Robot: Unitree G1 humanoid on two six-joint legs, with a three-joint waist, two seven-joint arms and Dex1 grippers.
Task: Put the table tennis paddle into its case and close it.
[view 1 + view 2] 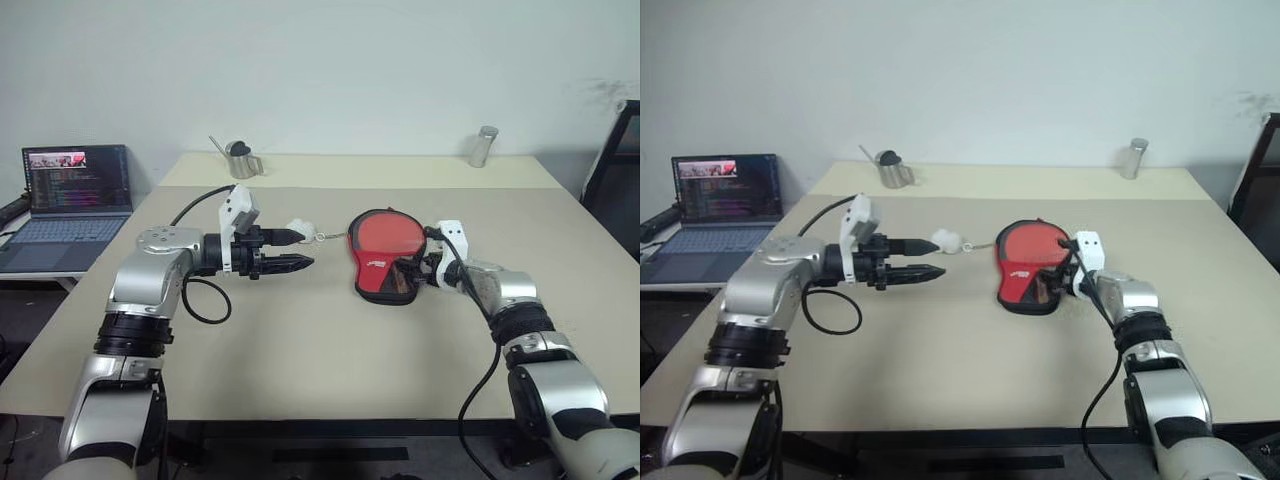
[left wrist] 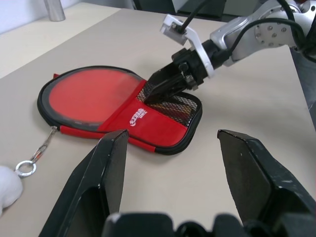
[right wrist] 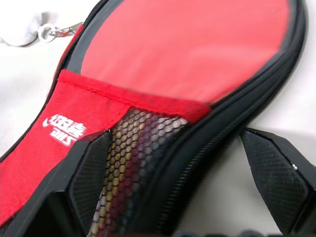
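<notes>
The case [image 1: 385, 252] lies flat on the beige desk [image 1: 300, 340], right of centre, red side up with its black zip rim all round and the red paddle face showing through the round part. The right gripper [image 2: 165, 89] has its fingers spread wide astride the case's narrow mesh end, one finger over the mesh and one outside the rim. The left gripper [image 1: 295, 250] hovers well to the left of the case, fingers parted and empty, near a white toggle [image 1: 299, 228] on the case's ring cord.
</notes>
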